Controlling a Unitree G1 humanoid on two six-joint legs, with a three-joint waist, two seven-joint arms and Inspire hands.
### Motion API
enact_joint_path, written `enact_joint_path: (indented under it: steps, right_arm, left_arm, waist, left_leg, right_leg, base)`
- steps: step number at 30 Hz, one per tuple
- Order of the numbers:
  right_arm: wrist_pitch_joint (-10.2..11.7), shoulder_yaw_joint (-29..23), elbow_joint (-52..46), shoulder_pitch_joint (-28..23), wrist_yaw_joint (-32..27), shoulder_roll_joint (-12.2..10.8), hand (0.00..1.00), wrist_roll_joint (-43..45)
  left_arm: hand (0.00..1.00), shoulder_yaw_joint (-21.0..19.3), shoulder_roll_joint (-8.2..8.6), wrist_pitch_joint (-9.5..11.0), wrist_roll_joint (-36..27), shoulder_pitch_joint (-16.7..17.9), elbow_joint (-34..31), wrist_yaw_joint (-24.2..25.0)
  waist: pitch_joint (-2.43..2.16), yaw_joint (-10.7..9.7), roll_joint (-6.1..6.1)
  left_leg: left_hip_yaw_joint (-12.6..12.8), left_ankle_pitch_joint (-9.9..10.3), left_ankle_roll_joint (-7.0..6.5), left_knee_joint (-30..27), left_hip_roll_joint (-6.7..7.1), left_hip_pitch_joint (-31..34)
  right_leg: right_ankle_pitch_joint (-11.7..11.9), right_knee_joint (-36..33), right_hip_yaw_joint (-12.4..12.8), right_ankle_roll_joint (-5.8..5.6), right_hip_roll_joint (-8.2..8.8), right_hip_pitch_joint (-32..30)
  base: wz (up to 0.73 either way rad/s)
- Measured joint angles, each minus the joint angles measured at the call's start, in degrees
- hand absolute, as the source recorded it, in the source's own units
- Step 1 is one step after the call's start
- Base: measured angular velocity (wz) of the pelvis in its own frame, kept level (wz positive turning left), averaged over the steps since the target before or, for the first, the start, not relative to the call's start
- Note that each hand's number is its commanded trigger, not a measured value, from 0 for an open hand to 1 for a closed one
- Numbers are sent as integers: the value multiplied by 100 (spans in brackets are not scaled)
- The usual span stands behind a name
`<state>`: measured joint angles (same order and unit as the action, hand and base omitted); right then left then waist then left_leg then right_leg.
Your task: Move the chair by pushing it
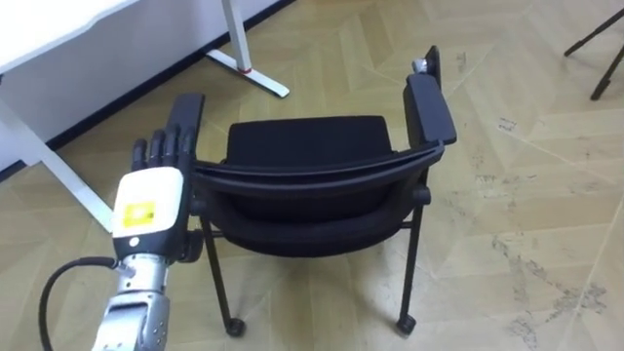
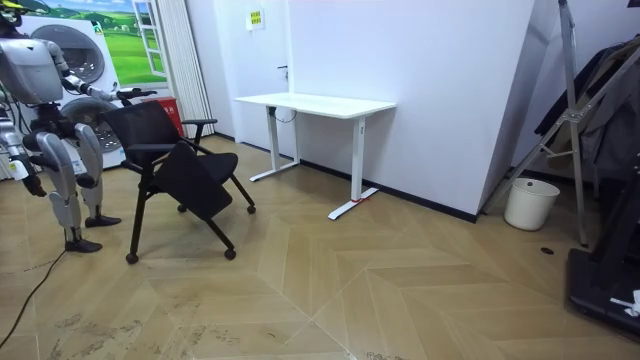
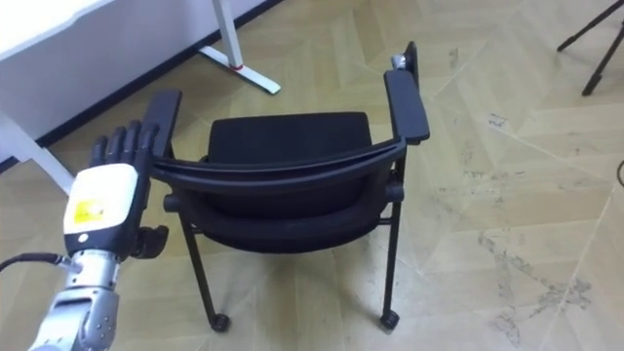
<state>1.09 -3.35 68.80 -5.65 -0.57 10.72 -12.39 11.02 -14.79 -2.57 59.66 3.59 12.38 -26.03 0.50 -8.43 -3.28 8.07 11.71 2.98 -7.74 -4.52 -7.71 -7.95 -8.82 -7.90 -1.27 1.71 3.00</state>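
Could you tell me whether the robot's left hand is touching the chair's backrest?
Cannot tell. In the left eye view the left hand, fingers straight, overlaps the left end of the chair's backrest, but its own back hides where they would meet.

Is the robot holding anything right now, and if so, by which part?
Nothing is gripped. The left hand lies open, fingers straight, by the chair at the left end of its backrest top.
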Motion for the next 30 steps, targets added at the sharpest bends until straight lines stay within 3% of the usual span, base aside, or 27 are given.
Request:
enact_joint_path:
  steps: [4,7,13,24,30]
  right_arm:
    - [6,181,-4,51,-90,-34,0,-28]
    - [7,210,-4,40,-138,-34,0,-63]
    - [5,223,-23,18,-178,-62,0,-130]
    - [4,186,-18,18,-174,-105,0,-81]
    - [-127,-12,-4,-1,-95,-104,0,-53]
  left_arm:
    - [0,454,2,14,6,-69,-5,0]
    - [0,576,7,40,11,-80,-5,0]
    - [0,606,-4,-54,61,-89,-4,1]
    - [0,610,-11,-126,113,-175,68,170]
    - [0,610,-29,-140,104,-311,681,237]
  waist:
    - [3,-78,-64]
    - [-10,-105,-96]
    - [-16,-235,-104]
    - [10,-493,-130]
    - [9,-544,-137]
  left_leg:
    - [97,0,0,-2,-1,-6]
    - [144,0,0,-2,0,-33]
    - [302,0,0,0,-1,-64]
    - [311,0,0,7,1,-60]
    - [427,0,0,7,4,-89]
  right_leg:
    - [0,0,65,-1,-8,-12]
    - [1,0,126,-1,-17,-16]
    - [0,-6,170,-2,-18,-13]
    - [1,-4,206,-2,-19,-12]
    - [0,-2,307,-4,-31,-21]
  base:
    - [-4]
    - [-10]
    - [-5]
    - [0]
    - [-6]
